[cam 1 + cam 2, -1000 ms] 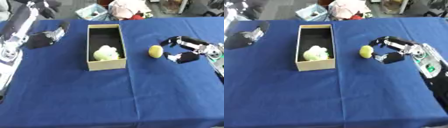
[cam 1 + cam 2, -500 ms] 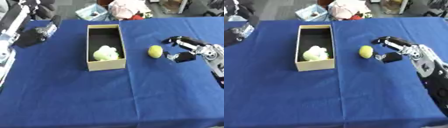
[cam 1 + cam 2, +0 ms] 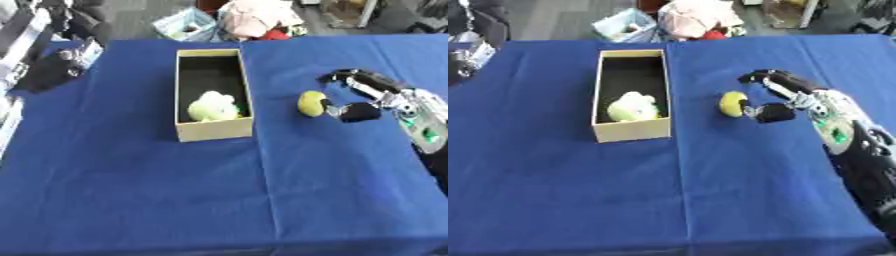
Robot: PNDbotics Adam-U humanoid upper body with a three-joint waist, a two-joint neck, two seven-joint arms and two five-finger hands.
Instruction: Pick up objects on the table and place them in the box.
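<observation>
Since the blue-covered worktop [image 3: 175,200] fills nearly the whole frame, everything of the task sits on its upper half. Upper centre stands the long cardboard box [image 3: 214,131], open-topped, with a pale yellow-green soft object [image 3: 213,106] already lying toward its near end. At the right edge the robot's right hand [image 3: 785,97] reaches in, fingers [image 3: 759,77] spread wide in an open claw and the thumb low near the cloth; it grips nothing. The left hand [image 3: 54,70] shows at the upper left edge, off to the side of the box, and I cannot tell how its fingers stand. Smallest is the yellow rounded object [image 3: 311,103], lying on the cloth between box and right hand, just beside the thumb, perhaps touching it.

To grasp well, the hand should probably close round the object from both sides rather than nudge it, since a rounded thing may roll toward the box wall. Then lift clear of the rim before lowering it into the free far end.
</observation>
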